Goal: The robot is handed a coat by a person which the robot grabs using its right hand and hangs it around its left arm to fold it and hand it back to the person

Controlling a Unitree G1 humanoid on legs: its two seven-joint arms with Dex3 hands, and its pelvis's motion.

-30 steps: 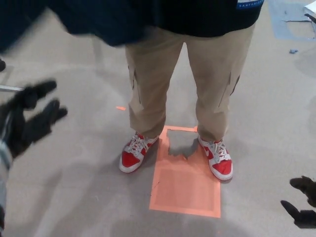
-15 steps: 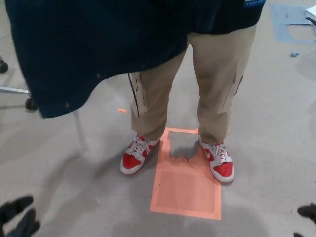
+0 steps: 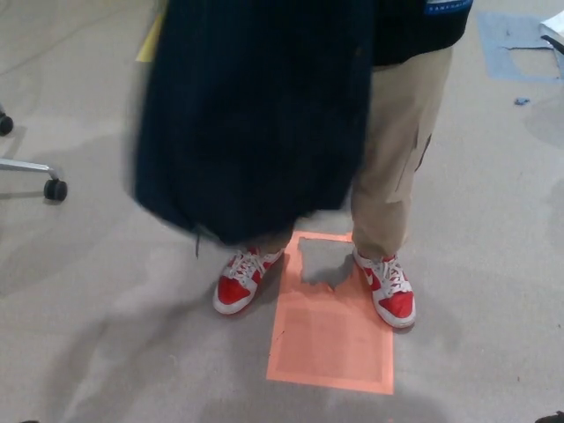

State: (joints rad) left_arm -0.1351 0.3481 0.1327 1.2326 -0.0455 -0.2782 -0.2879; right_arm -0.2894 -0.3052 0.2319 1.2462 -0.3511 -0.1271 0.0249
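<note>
Coat (image 3: 256, 115): a dark navy garment hanging in a long bunched mass from the top edge of the head view. It is off the floor, and its lower hem ends just above the person's shoe on the picture's left. Its outline is blurred. What holds it lies above the frame.
Person: stands facing the camera, seen from the waist down. The coat covers the leg on the picture's left.
Trousers (image 3: 401, 150): tan, with a side pocket, visible on the leg at the picture's right.
Shoes (image 3: 388, 291): red and white with white laces, one at each upper corner of the orange rectangle.
Orange rectangle (image 3: 330, 339): a flat marking on the floor (image 3: 106, 308), extending from between the shoes toward the camera.
Chair base (image 3: 55, 189): a metal leg with a black castor at the left edge, well apart from the coat.
Left hand: only a tiny dark sliver at the lower left corner.
Right hand (image 3: 555, 417): only a dark sliver at the lower right corner, far from the coat. Whether it is spread or closed cannot be told.
</note>
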